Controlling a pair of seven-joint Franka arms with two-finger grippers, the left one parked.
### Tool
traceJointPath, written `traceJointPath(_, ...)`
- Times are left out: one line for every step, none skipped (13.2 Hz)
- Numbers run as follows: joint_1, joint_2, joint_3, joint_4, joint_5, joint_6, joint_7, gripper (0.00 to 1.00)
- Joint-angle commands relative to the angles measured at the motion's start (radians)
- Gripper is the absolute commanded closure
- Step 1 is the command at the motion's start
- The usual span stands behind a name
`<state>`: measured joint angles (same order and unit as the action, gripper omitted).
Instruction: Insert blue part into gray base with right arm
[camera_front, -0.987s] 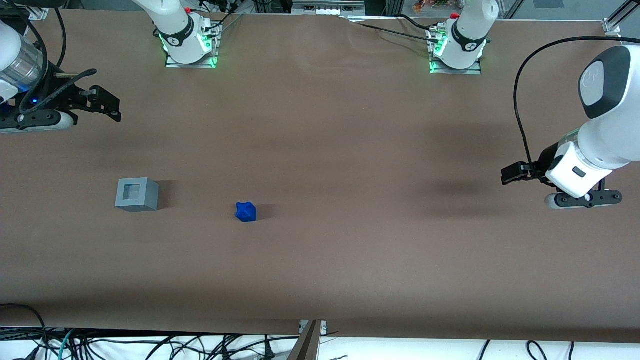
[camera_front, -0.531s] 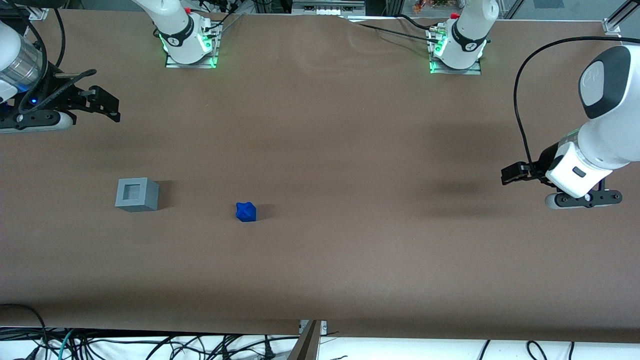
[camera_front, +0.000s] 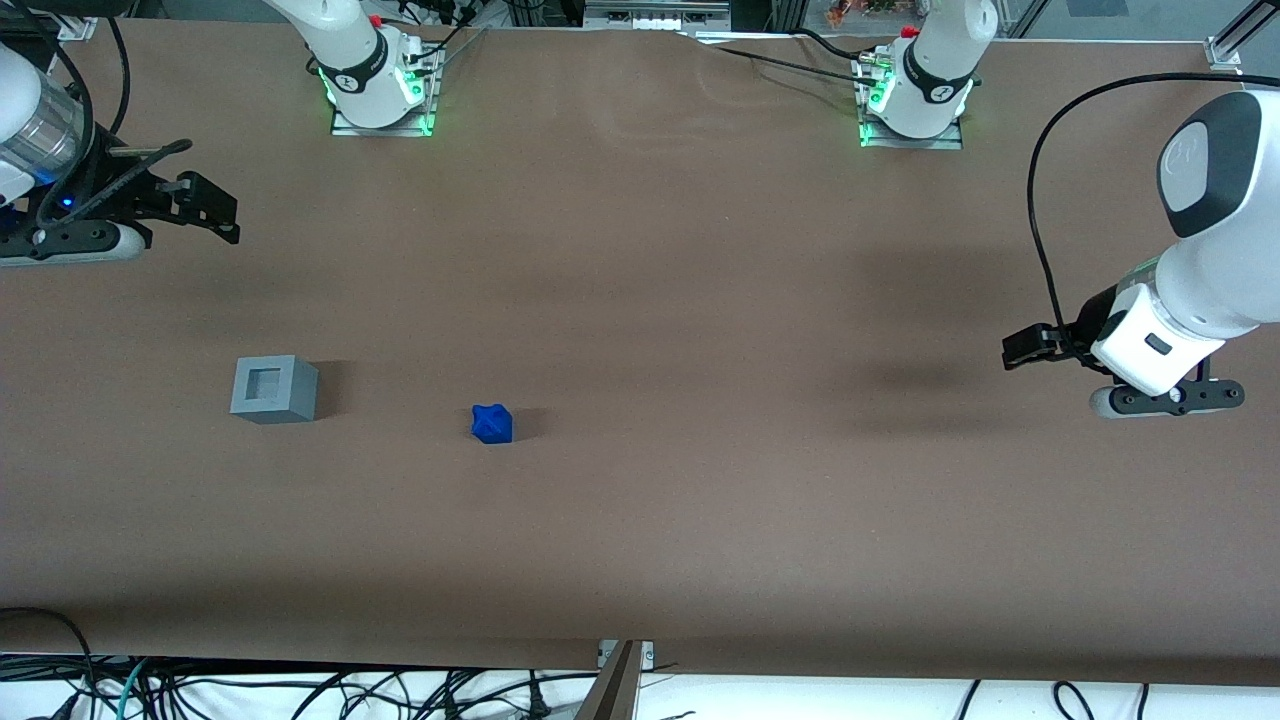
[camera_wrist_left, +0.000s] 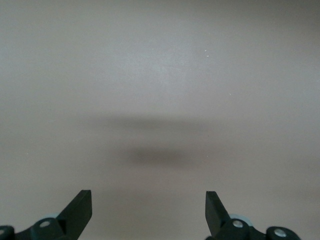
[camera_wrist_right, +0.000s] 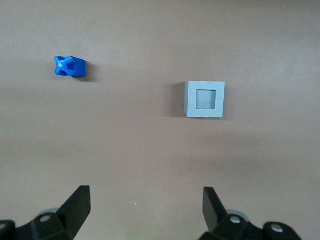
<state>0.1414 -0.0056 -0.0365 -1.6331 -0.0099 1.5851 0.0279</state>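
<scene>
The right arm's hand (camera_front: 205, 205) is at the upper left of the front view, its fingers (camera_wrist_right: 77, 202) spread wide and holding nothing. On the brown bench (camera_front: 700, 520), the blue part (camera_front: 492, 423) lies apart from the gray base (camera_front: 273, 389).

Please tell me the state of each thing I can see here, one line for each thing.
Blue part: loose on the table, not gripped.
Gray base: upright on the table, recess empty.
End effector: open, holding nothing, high above the table, farther from the front camera than both pieces.
</scene>
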Motion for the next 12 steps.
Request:
traceJointPath(-0.008,-0.002,0.009,0.021,-0.012,-0.011,0.009,0.01)
traceJointPath(-0.009,-0.002,0.009,0.021,-0.01,-0.011,0.009,0.01)
traceJointPath(-0.008,-0.002,0.009,0.019,-0.007,-0.01,0.009,0.01)
traceJointPath(-0.009,-0.001,0.009,0.019,-0.002,-0.004,0.009,0.01)
traceJointPath(-0.009,0.003,0.009,0.019,-0.001,0.007,0.009,0.01)
traceJointPath(-0.009,0.0,0.007,0.021,0.001,0.009,0.009,0.01)
traceJointPath(-0.009,-0.002,0.007,0.021,0.001,0.009,0.009,0.01)
traceJointPath(-0.009,-0.002,0.009,0.019,0.001,0.007,0.009,0.01)
traceJointPath(-0.009,0.009,0.009,0.021,-0.002,0.015,0.009,0.01)
traceJointPath(-0.014,0.015,0.006,0.021,-0.007,0.027,-0.008,0.01)
traceJointPath(-0.014,0.015,0.006,0.021,-0.011,0.033,-0.008,0.01)
traceJointPath(-0.014,0.015,0.006,0.019,-0.012,0.033,-0.008,0.01)
